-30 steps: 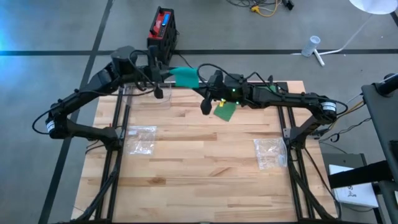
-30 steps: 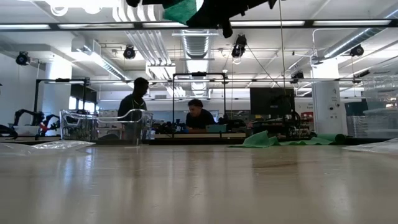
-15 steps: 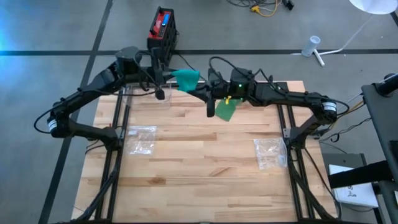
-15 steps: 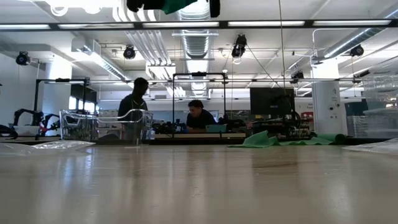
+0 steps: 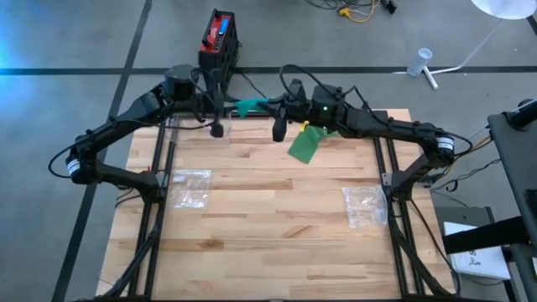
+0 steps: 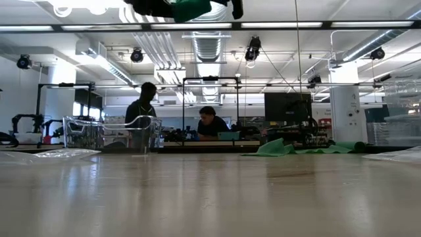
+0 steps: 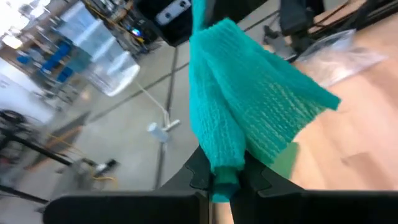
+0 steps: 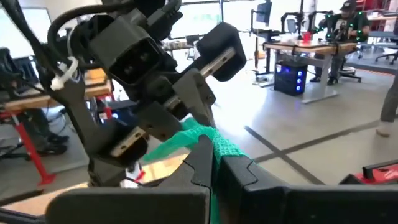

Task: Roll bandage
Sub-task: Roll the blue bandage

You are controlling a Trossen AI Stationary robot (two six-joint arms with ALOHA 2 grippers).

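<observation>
- Overhead, both arms reach inward, raised above the table's (image 5: 252, 210) 12 o'clock edge.
- Left gripper (image 5: 237, 107) pinches green bandage (image 5: 252, 105); fingers narrow.
- Right gripper (image 5: 273, 104) clamps the same strip.

In the low view the arms and the green bandage (image 6: 191, 8) are cut off by the top edge. The left wrist view's background is blurred. In the high view the clear bags' (image 5: 190, 187) contents are too small to tell.

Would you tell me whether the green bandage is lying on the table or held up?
Held up: both grippers' fingers pinch the green bandage above the table, one end hanging.
</observation>
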